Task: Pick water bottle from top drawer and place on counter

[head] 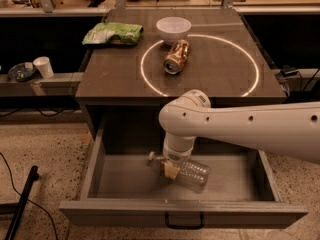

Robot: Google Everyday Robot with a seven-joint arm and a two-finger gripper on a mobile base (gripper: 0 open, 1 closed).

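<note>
The water bottle (pixel 194 174) lies on its side on the floor of the top drawer (pixel 125 181), a little right of the middle. Its clear ribbed body points away to the right of the gripper (pixel 171 168). The gripper sits low in the drawer, over the bottle, with the bottle's left end showing. Whether it has closed on the bottle cannot be told. A small pale piece (pixel 151 157) shows just to the gripper's left; it is the bottle's cap.

Straight above the gripper rises the round white wrist, and the thick white arm (pixel 250 126) runs from there out to the right edge of the view. The drawer is pulled well open. Its flat front panel, nearer than the gripper, carries a small dark handle (pixel 183 222) just below and to the gripper's right.

Beyond the gripper and higher up is the dark worktop (pixel 220 64), marked with a thin glowing white circle (pixel 252 66). Inside the circle, almost directly beyond the gripper, a copper-coloured can (pixel 177 57) lies on its side. A white bowl (pixel 173 29) stands farther back on the circle's rim. A green bag (pixel 112 33) lies at the worktop's back left. Far to the gripper's left, a white cup (pixel 43 66) stands on a lower ledge.
</note>
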